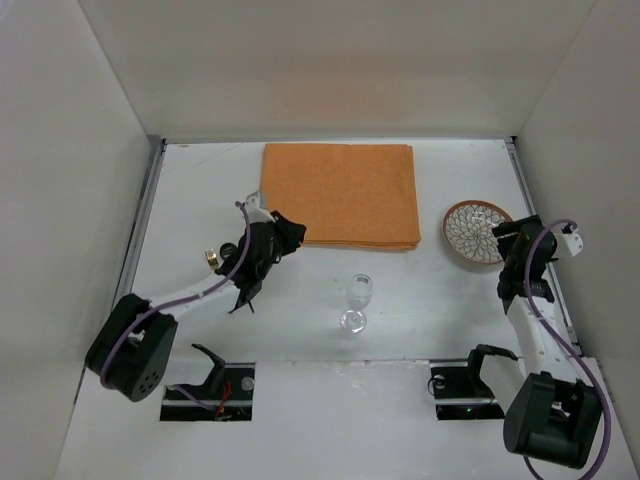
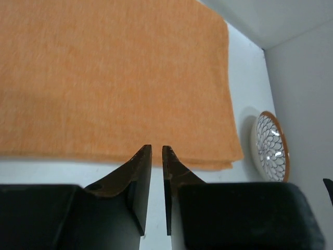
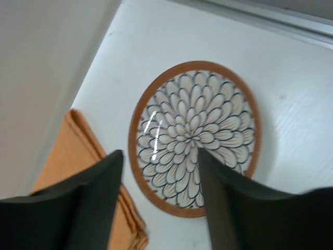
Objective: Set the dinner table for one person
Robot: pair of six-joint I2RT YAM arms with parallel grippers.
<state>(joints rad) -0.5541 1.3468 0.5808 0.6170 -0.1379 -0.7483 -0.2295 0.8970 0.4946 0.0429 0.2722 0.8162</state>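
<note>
The white dinner table carries a folded orange cloth mat at the back middle. A round plate with a brown rim and petal pattern lies to the mat's right. A clear wine glass stands in front of the mat. My left gripper is shut and empty at the mat's front left corner; in the left wrist view its tips sit over the mat's near edge. My right gripper is open above the plate, its tips either side of the plate's near rim.
A small gold object lies beside the left arm. Metal rails run along both side edges, and white walls close in the back and sides. The plate also shows at the right in the left wrist view.
</note>
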